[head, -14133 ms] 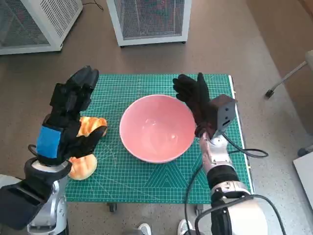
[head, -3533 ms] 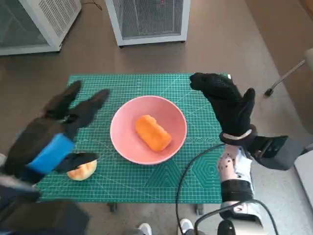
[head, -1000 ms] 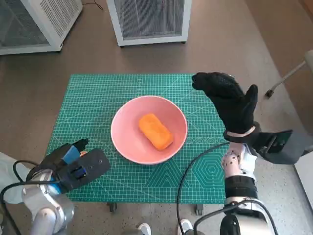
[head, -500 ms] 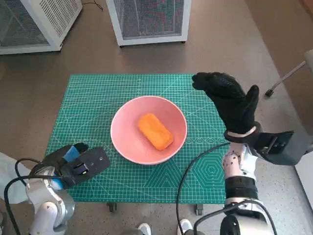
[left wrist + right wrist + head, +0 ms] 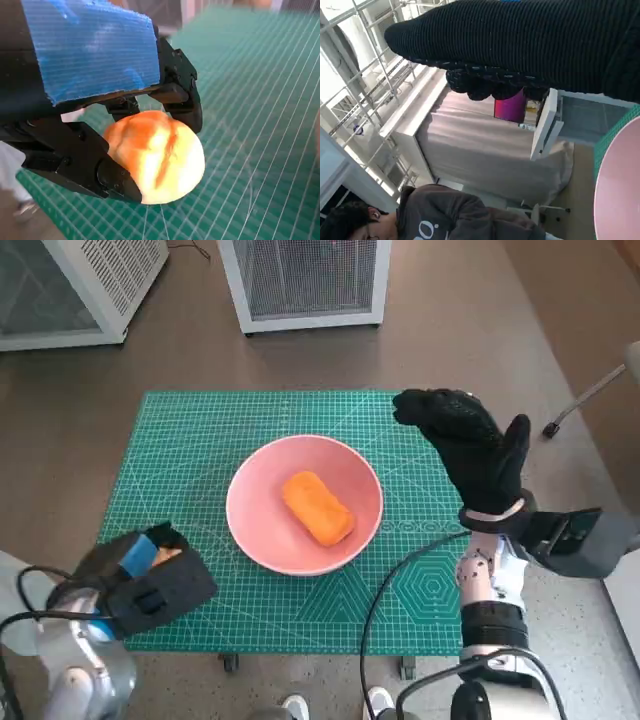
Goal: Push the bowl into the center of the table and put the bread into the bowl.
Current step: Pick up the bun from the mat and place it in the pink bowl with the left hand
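- A pink bowl (image 5: 304,504) sits near the middle of a green cutting mat (image 5: 200,440) that covers the tabletop.
- Inside the bowl lies one orange, oblong piece of bread (image 5: 317,507), resting on the bowl's floor at a slant.
- The left hand (image 5: 140,575), black with blue tape on its back, is low over the mat's near left corner, well apart from the bowl.
- The head view shows only a sliver of something orange beside that hand's blue tape.
- The left wrist view makes it plain: a round bread roll (image 5: 157,157), pale yellow with orange streaks, lies on the mat, and the black fingers (image 5: 182,102) of the left hand curl around it on both sides, gripping it.
- The right hand (image 5: 470,450), in its black knitted glove, is raised upright above the mat's right side, fingers apart and holding nothing.
- The right wrist view shows the glove (image 5: 530,45) as a dark band, and a curved pink edge of the bowl (image 5: 617,195) at one side.
- That view alone also shows a person (image 5: 435,215) in a dark grey top and a white cabinet (image 5: 545,125) with its door ajar.
- The head view alone shows two white mesh-fronted units (image 5: 305,280) on the brown floor (image 5: 480,320) beyond the tabletop.
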Controlling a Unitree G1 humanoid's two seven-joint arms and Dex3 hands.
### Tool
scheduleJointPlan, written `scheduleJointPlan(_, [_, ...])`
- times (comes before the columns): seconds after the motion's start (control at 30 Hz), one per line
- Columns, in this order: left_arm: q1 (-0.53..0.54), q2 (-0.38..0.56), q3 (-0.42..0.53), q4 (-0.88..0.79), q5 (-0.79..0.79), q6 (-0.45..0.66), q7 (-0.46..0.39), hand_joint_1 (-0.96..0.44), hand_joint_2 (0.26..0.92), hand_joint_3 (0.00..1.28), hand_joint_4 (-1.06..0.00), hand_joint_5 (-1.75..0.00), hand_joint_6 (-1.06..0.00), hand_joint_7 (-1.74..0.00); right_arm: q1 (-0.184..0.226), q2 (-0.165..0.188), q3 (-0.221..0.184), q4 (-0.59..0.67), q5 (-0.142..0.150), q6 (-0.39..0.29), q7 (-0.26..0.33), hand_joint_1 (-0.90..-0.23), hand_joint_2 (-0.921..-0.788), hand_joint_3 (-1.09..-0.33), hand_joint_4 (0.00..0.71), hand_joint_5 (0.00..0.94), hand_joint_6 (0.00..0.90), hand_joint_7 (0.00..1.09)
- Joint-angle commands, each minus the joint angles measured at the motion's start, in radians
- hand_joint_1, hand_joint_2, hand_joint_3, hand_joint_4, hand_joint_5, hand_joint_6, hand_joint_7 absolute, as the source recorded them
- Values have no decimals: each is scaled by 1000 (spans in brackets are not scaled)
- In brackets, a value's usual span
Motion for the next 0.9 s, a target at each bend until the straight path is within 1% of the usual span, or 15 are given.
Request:
scheduleJointPlan(0.03, [1,17,31,-74,-22,1,11,2,894,94,-693,-1204,-677,-1080,31,0,3,-3,2,13,-8,-580,-921,-639,230,0,361,0])
scheduleJointPlan(0.2, [-19,16,52,-150,-24,13,5,3,892,94,-699,-1130,-673,-1152,34,-2,4,-7,2,18,-10,-587,-921,-638,230,0,362,0])
scheduleJointPlan(0.37, [-51,12,46,-229,7,28,-13,3,896,79,-717,-1099,-670,-1165,39,-3,6,-13,2,22,-14,-592,-921,-638,234,2,366,3])
scheduleJointPlan(0.5, [-115,1,-1,-291,73,30,-48,3,899,70,-730,-1086,-664,-1170,41,-3,7,-15,1,23,-15,-590,-921,-639,238,3,368,3])
scheduleJointPlan(0.63, [-186,-12,-46,-326,117,7,-85,3,900,67,-732,-1085,-665,-1167,42,-4,6,-14,2,25,-15,-586,-921,-640,238,3,368,3])
scheduleJointPlan(0.77, [-268,-26,-89,-320,138,-22,-114,3,900,47,-758,-1074,-683,-1131,43,-5,7,-13,3,28,-14,-586,-921,-640,237,2,367,3])
scheduleJointPlan(0.9, [-334,-42,-128,-265,127,-67,-96,3,900,34,-777,-1097,-697,-1071,46,-4,8,-16,4,35,-15,-590,-921,-638,238,2,367,3])
